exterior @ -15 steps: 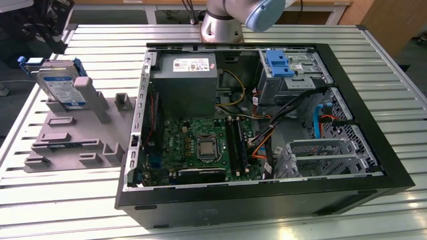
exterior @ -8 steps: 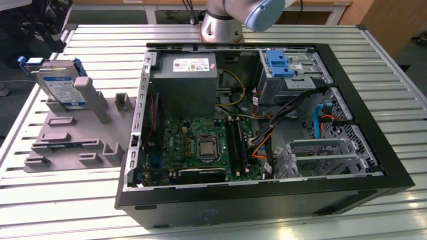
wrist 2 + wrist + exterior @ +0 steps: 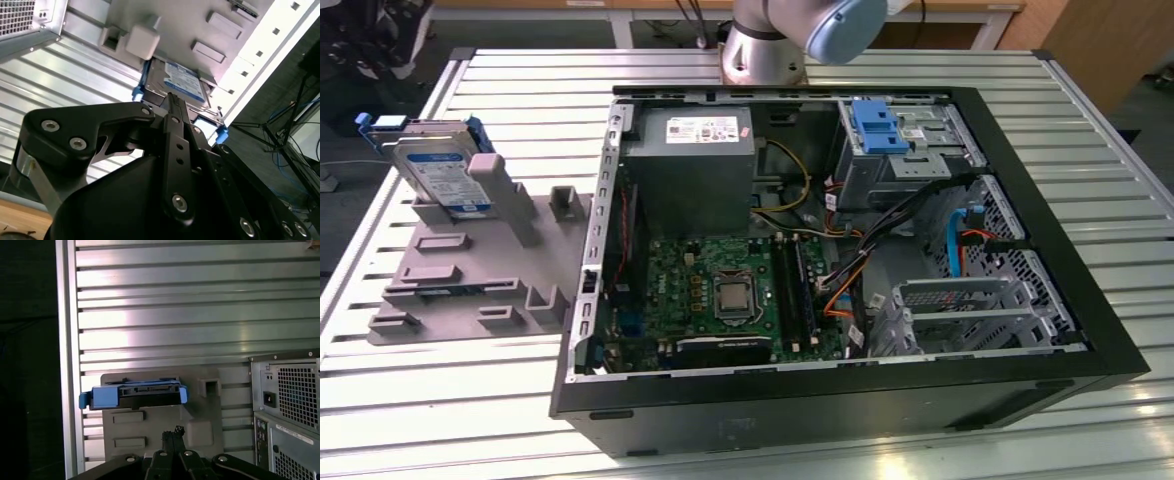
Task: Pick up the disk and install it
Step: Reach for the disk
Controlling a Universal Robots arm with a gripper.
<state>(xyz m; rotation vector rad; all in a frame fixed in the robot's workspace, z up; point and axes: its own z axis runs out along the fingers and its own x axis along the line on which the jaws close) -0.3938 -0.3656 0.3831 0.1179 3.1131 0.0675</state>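
Observation:
The disk (image 3: 438,170), silver-grey with a white-and-blue label in a bright blue carrier frame, stands on edge in the grey fixture block (image 3: 467,270) at the exterior view's left. In the first wrist view the disk (image 3: 135,395) lies edge-on beyond my gripper (image 3: 172,432), whose black fingertips sit together with nothing between them. The second wrist view has the disk (image 3: 185,82) just past the gripper (image 3: 172,100), with a gap between them.
An open black computer case (image 3: 1121,330) fills the middle of the slatted metal table (image 3: 520,80), holding a power supply (image 3: 687,160), a motherboard (image 3: 720,290), a blue bracket (image 3: 874,125) and a metal drive cage (image 3: 961,310). The arm's base (image 3: 767,50) stands behind the case.

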